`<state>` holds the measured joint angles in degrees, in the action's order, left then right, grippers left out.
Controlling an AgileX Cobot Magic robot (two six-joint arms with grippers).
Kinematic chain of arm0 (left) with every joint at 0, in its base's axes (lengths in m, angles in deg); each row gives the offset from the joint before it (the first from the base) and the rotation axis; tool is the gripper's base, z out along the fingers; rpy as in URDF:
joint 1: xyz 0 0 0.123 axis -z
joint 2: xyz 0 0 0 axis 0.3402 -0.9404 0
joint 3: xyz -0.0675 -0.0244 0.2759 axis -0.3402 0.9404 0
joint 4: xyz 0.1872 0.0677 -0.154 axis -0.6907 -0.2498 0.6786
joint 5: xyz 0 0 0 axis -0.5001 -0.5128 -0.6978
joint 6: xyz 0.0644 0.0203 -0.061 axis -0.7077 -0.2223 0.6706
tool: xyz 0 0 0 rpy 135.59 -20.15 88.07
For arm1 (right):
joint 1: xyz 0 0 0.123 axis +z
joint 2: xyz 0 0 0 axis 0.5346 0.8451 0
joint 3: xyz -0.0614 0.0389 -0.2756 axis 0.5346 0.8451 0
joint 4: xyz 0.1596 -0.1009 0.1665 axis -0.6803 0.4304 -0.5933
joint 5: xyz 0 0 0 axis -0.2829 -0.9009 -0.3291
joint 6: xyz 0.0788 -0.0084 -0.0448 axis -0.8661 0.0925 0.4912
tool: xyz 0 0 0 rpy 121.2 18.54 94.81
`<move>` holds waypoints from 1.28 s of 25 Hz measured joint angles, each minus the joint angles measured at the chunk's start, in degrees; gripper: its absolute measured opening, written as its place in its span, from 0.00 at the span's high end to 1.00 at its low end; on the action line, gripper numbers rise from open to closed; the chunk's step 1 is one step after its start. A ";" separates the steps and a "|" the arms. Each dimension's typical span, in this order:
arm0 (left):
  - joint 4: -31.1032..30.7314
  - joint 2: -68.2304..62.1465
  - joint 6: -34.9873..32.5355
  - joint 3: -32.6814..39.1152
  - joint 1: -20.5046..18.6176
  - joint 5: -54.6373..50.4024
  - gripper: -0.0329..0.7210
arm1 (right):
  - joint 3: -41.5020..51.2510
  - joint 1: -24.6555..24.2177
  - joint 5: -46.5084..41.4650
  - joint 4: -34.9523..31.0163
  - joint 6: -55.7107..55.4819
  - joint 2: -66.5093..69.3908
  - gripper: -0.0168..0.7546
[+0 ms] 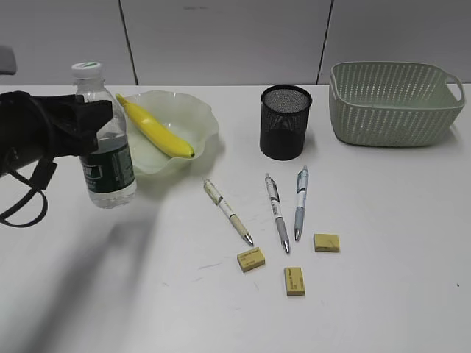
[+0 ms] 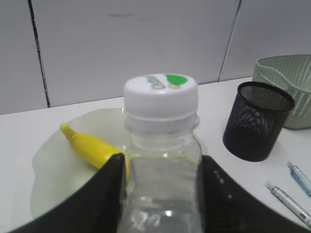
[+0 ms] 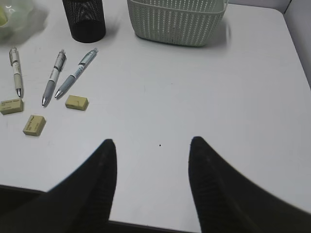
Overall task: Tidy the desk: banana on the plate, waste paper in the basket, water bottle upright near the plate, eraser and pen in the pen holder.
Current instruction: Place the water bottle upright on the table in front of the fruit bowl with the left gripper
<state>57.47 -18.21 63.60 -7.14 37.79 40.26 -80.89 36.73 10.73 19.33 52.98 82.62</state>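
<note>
Bottle [image 1: 109, 151] held in the air beside the plate [image 1: 193, 110], banana [image 1: 156, 131] lying on it; holder [image 1: 285, 122] and basket [image 1: 394, 103] sitting behind pens [image 1: 278, 209] and erasers [image 1: 294, 280].

My white tabletop [image 1: 383, 243] carries the plate [image 1: 199, 110], the black pen holder [image 1: 285, 122], the basket [image 1: 394, 103], three pens [image 1: 277, 212] side by side, and three yellow erasers [image 1: 294, 280] just below them.

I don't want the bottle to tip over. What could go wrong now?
1. The left hand grips the water bottle upright right beside the plate. Letting go unevenly might topple it.
2. The bottle is held in the air very close to the plate's wavy rim and the banana, so pulling the hand away could bump them.
</note>
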 joint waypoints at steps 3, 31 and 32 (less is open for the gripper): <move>0.00 -4.55 -0.23 0.21 -0.95 5.72 0.50 | 0.00 0.00 0.00 0.00 0.00 0.00 0.47; -9.17 -15.97 -4.94 0.21 -1.01 16.89 0.37 | 0.00 0.00 0.00 0.00 0.00 0.00 0.47; -10.08 -15.89 -4.94 0.21 -1.01 17.12 0.32 | 0.00 0.00 0.00 0.00 0.00 0.00 0.47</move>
<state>47.39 -34.10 58.65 -6.93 36.78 57.38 -80.89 36.73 10.73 19.33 52.98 82.62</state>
